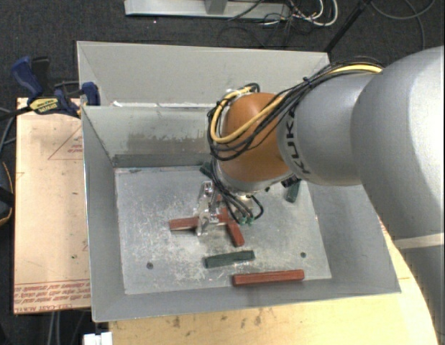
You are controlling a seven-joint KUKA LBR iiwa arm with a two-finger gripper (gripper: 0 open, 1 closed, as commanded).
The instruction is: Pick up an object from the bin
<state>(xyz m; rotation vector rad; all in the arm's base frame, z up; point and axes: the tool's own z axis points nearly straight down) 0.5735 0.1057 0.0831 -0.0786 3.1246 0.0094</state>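
My gripper (205, 211) reaches down into the middle of the bin, below the orange dome on the wrist. Its metal tip stands at the right end of a short red-brown flat stick (182, 224) that lies on the bin floor and points left. A second red-brown stick (235, 233) lies slanted just right of the gripper, its upper end hidden under the wrist. A dark green bar (228, 259) lies a little nearer the front, apart from the gripper.
A longer red-brown bar (268, 277) lies near the bin's front wall. A teal piece (292, 191) shows at the right under the arm, which covers the bin's right and back part. The floor's left half is bare, scuffed metal.
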